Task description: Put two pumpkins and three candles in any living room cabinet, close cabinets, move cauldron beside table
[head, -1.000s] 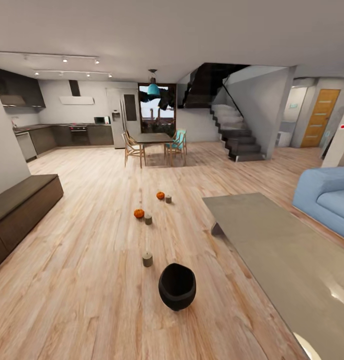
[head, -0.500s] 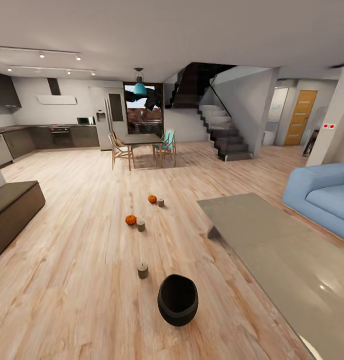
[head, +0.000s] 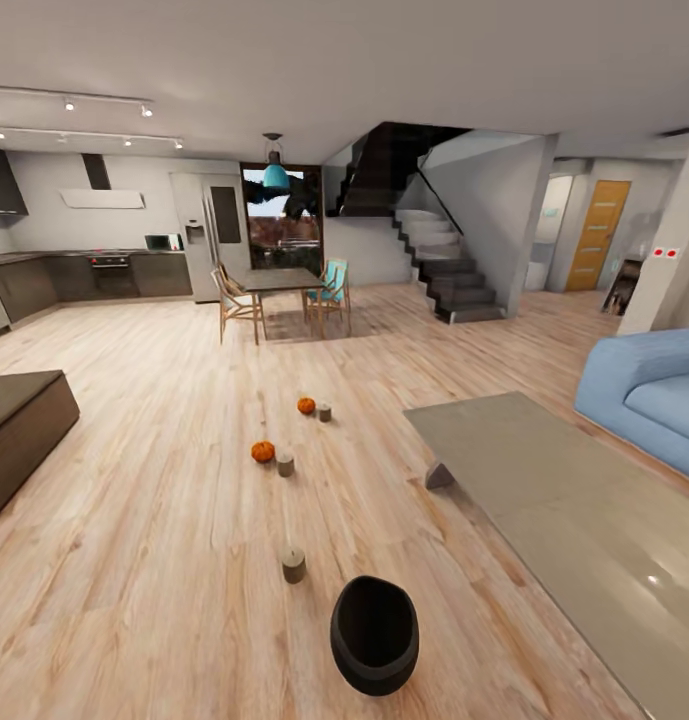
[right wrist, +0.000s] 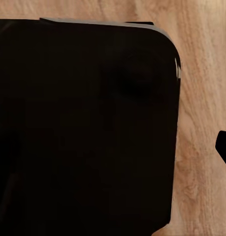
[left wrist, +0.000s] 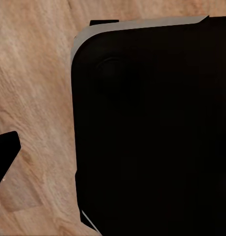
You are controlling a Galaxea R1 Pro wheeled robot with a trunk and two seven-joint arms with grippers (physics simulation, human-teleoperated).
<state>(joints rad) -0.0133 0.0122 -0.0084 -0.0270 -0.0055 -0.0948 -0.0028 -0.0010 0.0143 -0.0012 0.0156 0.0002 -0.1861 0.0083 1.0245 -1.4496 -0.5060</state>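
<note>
In the head view the black cauldron (head: 374, 635) stands on the wood floor nearest me, just left of the low grey-beige table (head: 584, 520). A stubby candle (head: 293, 565) stands a little beyond it. Further out, an orange pumpkin (head: 263, 451) sits beside a second candle (head: 284, 464). Beyond them the other pumpkin (head: 306, 405) sits beside a third candle (head: 324, 412). The end of the long dark brown cabinet (head: 19, 435) shows at the left edge, its fronts shut as far as I can see.
A blue sofa (head: 649, 400) stands right of the table. A dining table with chairs (head: 279, 285), the kitchen and a staircase (head: 454, 280) lie at the back. Both wrist views show a black rounded part of the robot (left wrist: 152, 128) (right wrist: 83, 123) over floorboards.
The whole picture has shifted, so the camera has moved: the cabinet slid toward the left edge and the cauldron sits lower. The objects on the floor kept their places.
</note>
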